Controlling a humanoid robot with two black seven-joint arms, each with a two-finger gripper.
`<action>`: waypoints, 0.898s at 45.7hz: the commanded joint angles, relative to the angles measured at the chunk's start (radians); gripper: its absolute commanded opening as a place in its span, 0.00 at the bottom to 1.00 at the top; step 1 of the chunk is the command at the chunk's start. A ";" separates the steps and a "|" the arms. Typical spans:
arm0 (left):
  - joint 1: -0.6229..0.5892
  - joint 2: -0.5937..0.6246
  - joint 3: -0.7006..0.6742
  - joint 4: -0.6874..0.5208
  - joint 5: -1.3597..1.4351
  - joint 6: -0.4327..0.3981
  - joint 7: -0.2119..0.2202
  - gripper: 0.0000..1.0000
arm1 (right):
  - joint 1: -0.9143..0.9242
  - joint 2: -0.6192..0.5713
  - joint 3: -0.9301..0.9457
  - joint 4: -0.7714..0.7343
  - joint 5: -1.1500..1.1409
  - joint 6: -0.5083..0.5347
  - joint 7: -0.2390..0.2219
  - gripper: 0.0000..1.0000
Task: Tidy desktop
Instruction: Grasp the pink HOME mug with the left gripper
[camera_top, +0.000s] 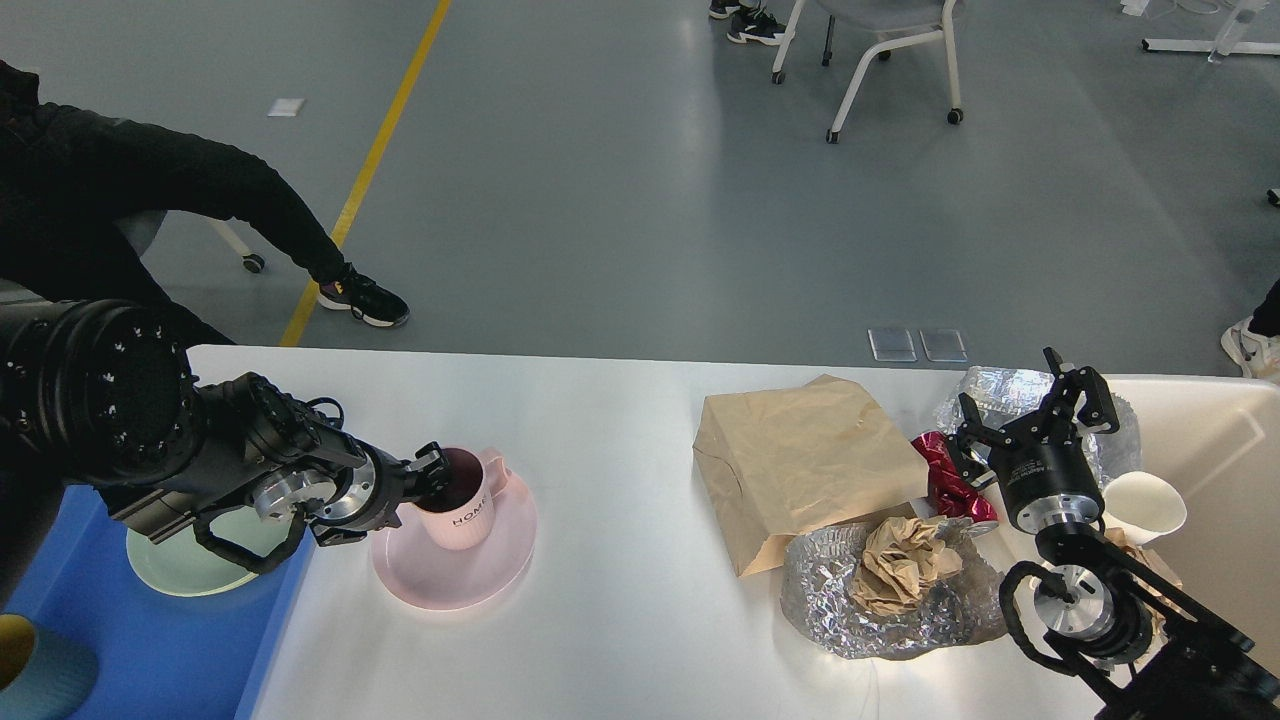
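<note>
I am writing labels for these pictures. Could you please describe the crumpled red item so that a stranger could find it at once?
Start on the white desktop and go to its right part, where the rubbish lies. The red foil wrapper lies between the flat brown paper bag and the right gripper, above a foil sheet holding crumpled brown paper. It is the only shiny red thing there.

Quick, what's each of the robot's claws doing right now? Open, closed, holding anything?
Left gripper: closed on the rim of the pink mug, one finger inside.
Right gripper: open, holding nothing.
</note>
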 joint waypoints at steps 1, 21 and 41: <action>0.001 0.000 -0.002 0.000 0.001 0.005 0.000 0.49 | 0.000 0.000 0.000 0.000 0.001 0.000 -0.001 1.00; 0.004 -0.001 -0.002 0.000 0.004 0.005 -0.002 0.20 | 0.000 0.000 0.000 0.000 0.000 0.000 -0.001 1.00; -0.008 0.008 -0.004 -0.015 0.008 -0.009 0.005 0.09 | 0.000 0.000 0.000 0.000 0.001 0.000 0.001 1.00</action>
